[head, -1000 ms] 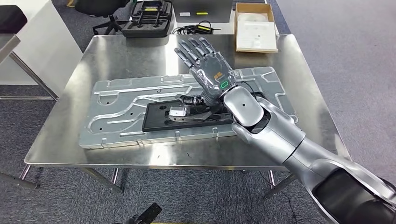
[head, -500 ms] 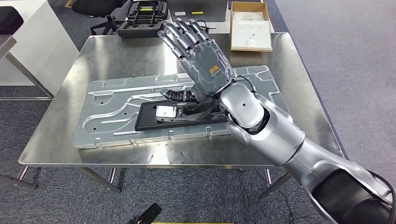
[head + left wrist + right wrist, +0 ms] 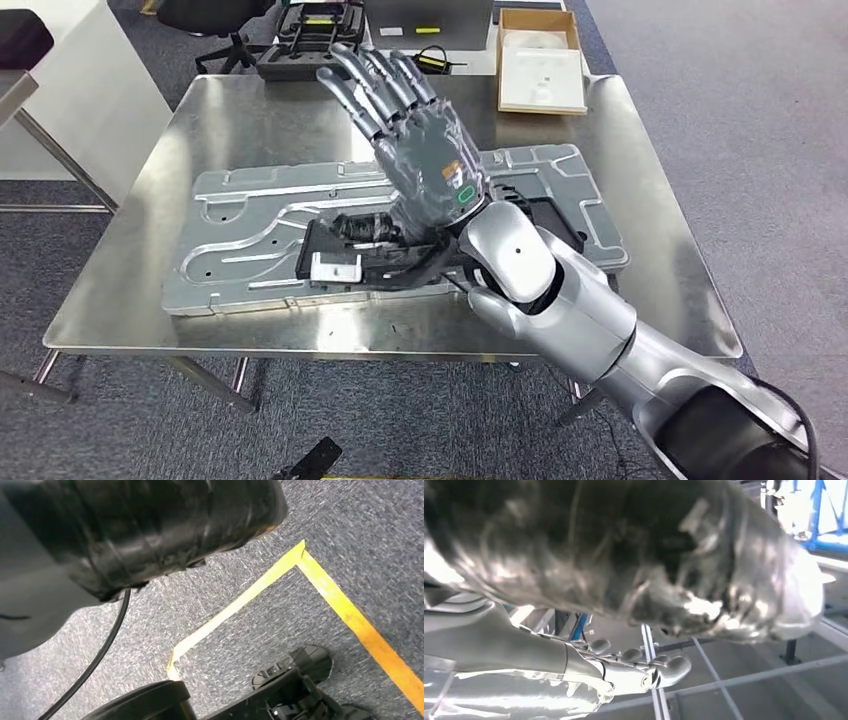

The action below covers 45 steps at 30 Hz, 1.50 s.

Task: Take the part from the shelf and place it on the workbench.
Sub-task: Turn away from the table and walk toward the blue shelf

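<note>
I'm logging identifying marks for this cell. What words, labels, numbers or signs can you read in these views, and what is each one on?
No text can be read in any view.
Right hand: orange mark and green ring on its back, too small to read.
Black part: white label, blurred.
Cardboard box: white sheet inside, print too small.
Floor: yellow tape, no writing.

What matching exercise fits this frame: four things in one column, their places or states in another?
1. right hand
2. black part
3. cardboard box
4. black case

a. beyond the table's far left edge
b. fingers spread, raised above the panel
c. lying on the large metal panel
d. at the table's far right edge

Pairs: 1-b, 2-c, 3-d, 4-a
</note>
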Tool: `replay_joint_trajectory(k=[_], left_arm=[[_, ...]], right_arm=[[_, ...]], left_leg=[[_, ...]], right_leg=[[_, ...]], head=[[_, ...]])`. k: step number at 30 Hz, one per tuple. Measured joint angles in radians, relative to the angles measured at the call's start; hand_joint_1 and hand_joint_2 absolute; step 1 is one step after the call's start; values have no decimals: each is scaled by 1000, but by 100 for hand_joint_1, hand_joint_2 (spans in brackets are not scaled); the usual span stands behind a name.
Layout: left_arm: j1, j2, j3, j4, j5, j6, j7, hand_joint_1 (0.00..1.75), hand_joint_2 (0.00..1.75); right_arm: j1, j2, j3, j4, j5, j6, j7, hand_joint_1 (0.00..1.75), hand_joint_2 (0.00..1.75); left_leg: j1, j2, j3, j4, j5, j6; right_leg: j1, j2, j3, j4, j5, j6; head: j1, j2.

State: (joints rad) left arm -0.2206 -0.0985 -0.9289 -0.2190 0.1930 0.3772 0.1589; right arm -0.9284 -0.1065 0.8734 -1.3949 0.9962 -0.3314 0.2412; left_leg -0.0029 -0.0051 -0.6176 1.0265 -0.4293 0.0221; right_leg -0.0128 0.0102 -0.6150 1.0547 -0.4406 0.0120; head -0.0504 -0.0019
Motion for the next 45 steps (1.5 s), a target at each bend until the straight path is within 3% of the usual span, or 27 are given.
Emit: replay_joint_trajectory(k=[2,4,6,8,10,11,14,15,16,18,20,22,24,25,26,28,30,31,32,34,35,37,39,40,42,44,45], left_arm=[[4,0,0,0,5,5,0,0,0],[10,1,0,0,8,10,1,0,0],[12,1,0,0,10,14,1,0,0],[15,2,0,0,13,18,3,0,0],[20,4,0,0,15,23,5,0,0],[22,5,0,0,16,25,6,0,0],[21,9,0,0,14,30,9,0,0],[19,11,0,0,11,31,11,0,0],[18,13,0,0,9,32,13,0,0],[19,15,0,0,7,35,15,0,0],[21,17,0,0,7,38,18,0,0],[21,20,0,0,7,42,20,0,0],[22,21,0,0,7,43,21,0,0],[23,21,0,0,7,43,22,0,0],[24,21,0,0,7,43,23,0,0],[24,21,0,0,8,43,24,0,0],[25,21,0,0,9,45,25,0,0],[25,21,0,0,10,46,25,0,0],[26,22,0,0,12,47,26,0,0],[27,22,0,0,16,47,29,0,0],[27,23,0,1,18,47,31,0,0],[29,23,0,1,19,47,34,0,0],[30,23,0,1,19,47,35,0,0],[30,23,0,1,19,47,35,0,0],[30,23,0,1,19,47,35,0,0],[29,23,0,1,19,47,35,0,0],[28,23,0,1,20,48,35,0,0]], right_arm=[[23,9,-1,-9,-22,-12,-7,0,0],[45,20,-1,-16,-63,-26,-21,0,0],[65,33,-2,-24,-124,-44,-42,0,0],[90,44,-3,-30,-191,-60,-63,0,0],[120,52,-4,-35,-260,-77,-87,0,0],[135,56,-5,-37,-296,-86,-100,0,0],[178,75,-13,-51,-407,-120,-147,0,0],[192,83,-16,-56,-442,-133,-163,0,0],[204,90,-19,-60,-471,-145,-178,0,0],[226,101,-24,-67,-522,-163,-200,0,0],[248,106,-26,-74,-570,-173,-217,0,0],[263,107,-31,-83,-612,-181,-230,0,0],[276,108,-35,-91,-635,-185,-237,0,0],[282,109,-37,-94,-641,-186,-239,0,0],[287,109,-38,-96,-647,-187,-242,0,0],[293,111,-42,-102,-660,-189,-248,0,0],[295,118,-46,-113,-678,-193,-256,0,0],[296,122,-48,-119,-690,-198,-261,0,0],[298,126,-49,-126,-706,-203,-265,0,0],[303,132,-50,-135,-740,-214,-271,0,0],[304,136,-50,-140,-754,-216,-272,0,0],[306,145,-51,-150,-768,-220,-273,0,0],[307,153,-51,-158,-770,-222,-274,0,0],[308,155,-51,-160,-770,-222,-274,0,0],[312,157,-51,-163,-770,-223,-274,0,0],[313,158,-51,-169,-773,-223,-274,0,0],[313,160,-51,-173,-778,-223,-274,0,0]], left_leg=[[2,-1,-6,1,5,-11],[5,0,-15,16,-12,-21],[8,0,-44,92,-76,-31],[10,0,-87,223,-157,-38],[11,0,-97,291,-191,-38],[11,0,-76,273,-185,-36],[6,0,67,60,-130,-20],[1,0,100,5,-117,-14],[-3,-1,109,-17,-110,-9],[-8,-1,101,-21,-89,2],[-5,3,90,-34,-58,14],[-1,8,67,-44,-25,24],[-2,9,36,-44,-1,27],[-1,9,20,-42,10,26],[-1,9,3,-40,22,24],[1,10,-33,-30,42,18],[1,10,-62,-13,56,8],[0,10,-68,-6,61,2],[0,10,-70,-3,67,-4],[3,8,-71,-5,80,-17],[5,7,-79,2,69,-23],[9,5,-106,66,-10,-35],[12,5,-137,195,-111,-44],[12,5,-143,253,-133,-46],[12,5,-118,292,-111,-45],[11,4,-28,203,-70,-34],[9,4,34,123,-76,-26]], right_leg=[[5,2,-3,-2,5,-14],[5,0,-8,-7,16,-31],[3,-2,-18,-12,29,-45],[5,-4,-35,-12,42,-50],[9,-5,-56,-12,58,-50],[10,-5,-66,-12,66,-50],[14,-4,-91,-13,94,-44],[13,-4,-94,-16,103,-39],[12,-5,-95,-19,112,-33],[9,-5,-95,-32,131,-20],[7,-5,-105,-30,116,-11],[4,-6,-133,45,20,-6],[3,-6,-158,178,-77,0],[3,-6,-159,229,-93,2],[3,-6,-145,251,-87,4],[1,-7,-63,191,-48,6],[4,-6,45,59,-56,2],[6,-5,77,12,-68,-2],[9,-4,89,-10,-79,-7],[11,-4,80,-16,-67,-22],[10,-5,72,-17,-57,-31],[7,-7,47,-20,-31,-45],[9,-8,15,-20,-5,-51],[11,-8,-1,-19,7,-51],[14,-9,-33,-18,32,-50],[18,-8,-63,-18,56,-49],[20,-8,-73,-17,67,-46]], head=[[0,0],[-1,0],[-5,0],[-9,0],[-9,0],[-9,0],[-9,0],[-8,0],[-8,0],[-7,0],[-7,0],[-5,0],[-3,0],[-3,0],[-3,0],[-3,0],[-4,0],[-4,0],[-4,0],[-1,0],[-2,0],[-6,0],[-11,0],[-11,0],[-11,0],[-11,0],[-11,0]])
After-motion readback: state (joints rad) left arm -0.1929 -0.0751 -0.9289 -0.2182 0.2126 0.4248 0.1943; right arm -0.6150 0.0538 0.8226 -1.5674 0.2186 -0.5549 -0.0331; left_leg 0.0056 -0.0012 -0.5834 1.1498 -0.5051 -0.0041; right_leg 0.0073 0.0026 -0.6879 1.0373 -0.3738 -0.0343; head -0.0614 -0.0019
